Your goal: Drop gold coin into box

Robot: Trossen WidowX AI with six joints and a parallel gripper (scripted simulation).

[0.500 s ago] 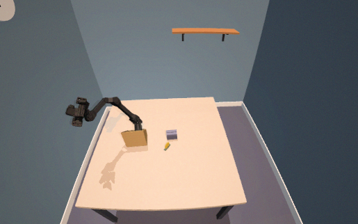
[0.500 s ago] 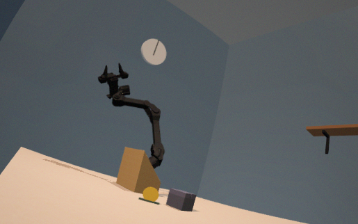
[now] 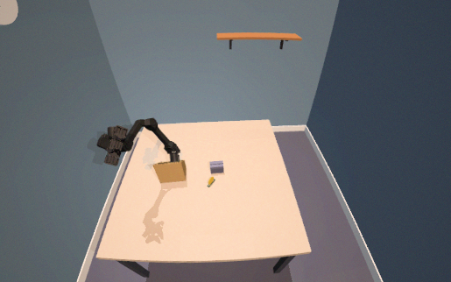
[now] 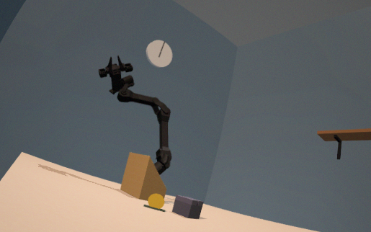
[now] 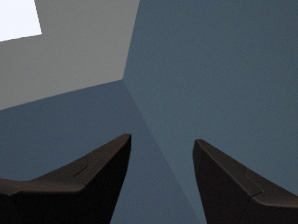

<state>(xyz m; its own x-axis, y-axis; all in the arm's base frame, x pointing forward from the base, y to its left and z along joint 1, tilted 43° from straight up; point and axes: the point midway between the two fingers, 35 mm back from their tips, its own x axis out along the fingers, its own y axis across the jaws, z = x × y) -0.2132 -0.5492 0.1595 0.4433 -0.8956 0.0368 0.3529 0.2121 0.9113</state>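
while i watch from my station, the biggest thing on my screens is the pale table point(image 3: 220, 219), which fills the lower middle of the top view. next in size is the arm point(image 4: 161, 126), rising from its base at about ten o'clock on the table and bending up and back, out past the table's left edge. a tan wedge-shaped block point(image 3: 171, 172) sits just in front of the arm's base, near the table's centre-left. at three o'clock from the block, a little apart from it, stands the grey box point(image 3: 216, 166), lid up; i cannot make out the slot at this size. the gripper point(image 4: 115, 61) is high in the air with its fingertips pointing upward toward the ceiling, well apart from everything on the table. on the wrist view i see the two dark fingers with a moderate gap between them, and only wall and ceiling show through the gap, so the tool is partly closed and holds nothing. the gold coin point(image 4: 155, 200) stands upright on its edge in the dark-green holder point(image 4: 154, 207), at about seven o'clock from the box and just beside it, between box and block in the exterior view.
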